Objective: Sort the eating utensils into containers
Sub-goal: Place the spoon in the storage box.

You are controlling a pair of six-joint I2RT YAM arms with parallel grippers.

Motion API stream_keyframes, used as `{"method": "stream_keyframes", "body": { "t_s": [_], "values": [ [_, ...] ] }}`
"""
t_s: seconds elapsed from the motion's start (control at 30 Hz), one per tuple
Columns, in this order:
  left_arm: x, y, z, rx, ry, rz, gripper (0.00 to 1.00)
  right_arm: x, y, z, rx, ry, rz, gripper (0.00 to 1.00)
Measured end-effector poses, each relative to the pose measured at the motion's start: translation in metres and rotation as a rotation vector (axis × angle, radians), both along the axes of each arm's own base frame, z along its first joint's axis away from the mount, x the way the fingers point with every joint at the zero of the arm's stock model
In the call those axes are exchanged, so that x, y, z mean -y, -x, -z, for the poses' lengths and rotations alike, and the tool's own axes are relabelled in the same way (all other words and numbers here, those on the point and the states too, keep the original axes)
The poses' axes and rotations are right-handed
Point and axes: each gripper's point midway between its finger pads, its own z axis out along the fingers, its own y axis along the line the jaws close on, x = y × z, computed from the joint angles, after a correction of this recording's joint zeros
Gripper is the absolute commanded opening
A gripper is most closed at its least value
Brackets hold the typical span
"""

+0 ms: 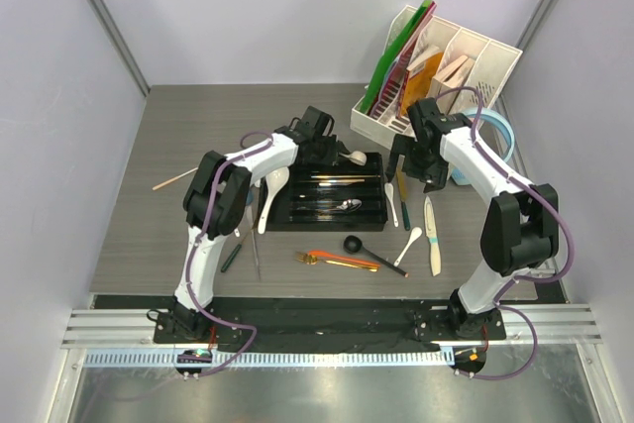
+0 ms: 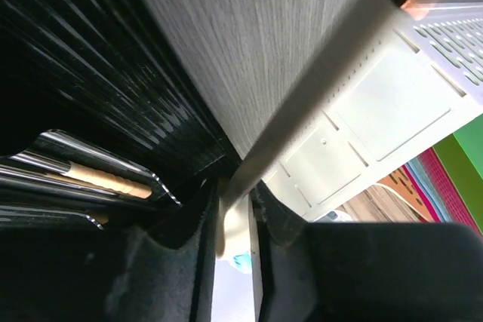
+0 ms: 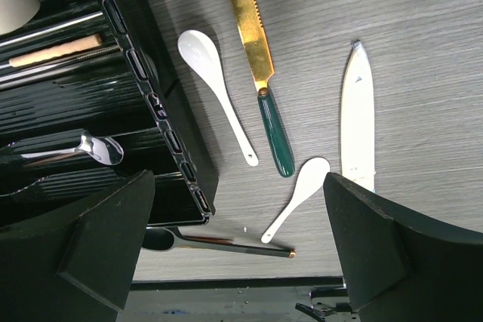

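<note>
The black cutlery tray [image 1: 287, 207] lies mid-table with a steel spoon [image 1: 349, 205] and long pieces in its compartments. My left gripper [image 1: 327, 146] is over the tray's far edge, shut on the handle of a white spoon [image 2: 302, 118] whose bowl [image 1: 355, 157] sits at the tray's far right corner. My right gripper [image 1: 414, 167] hovers open and empty just right of the tray [image 3: 170, 141]. Under the right gripper [image 3: 238, 179] lie two white spoons [image 3: 215, 88] [image 3: 298, 194], a gold knife with a green handle [image 3: 256, 50], a white knife [image 3: 357, 118] and a black spoon [image 3: 219, 240].
Left of the tray lie a white spoon [image 1: 269, 190], a wooden chopstick [image 1: 175, 179], a steel knife [image 1: 254, 245] and a green-handled piece [image 1: 232, 255]. A gold fork and an orange utensil lie in front. The white file organiser [image 1: 436, 71] and light-blue headphones [image 1: 495, 141] stand at the back right.
</note>
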Motion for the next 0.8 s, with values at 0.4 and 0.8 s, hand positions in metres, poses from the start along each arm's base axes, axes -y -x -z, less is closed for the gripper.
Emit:
{"method": "stream_keyframes", "body": {
  "t_s": [0.4,0.8],
  "values": [
    [0.000,0.004,0.002,-0.017,-0.003,0.009,0.31,0.000,0.000,0.002,-0.008,0.000,0.000,1.00],
    [0.000,0.012,0.000,-0.077,0.045,0.018,0.40,0.000,0.000,0.002,-0.007,0.003,-0.004,1.00]
  ]
}}
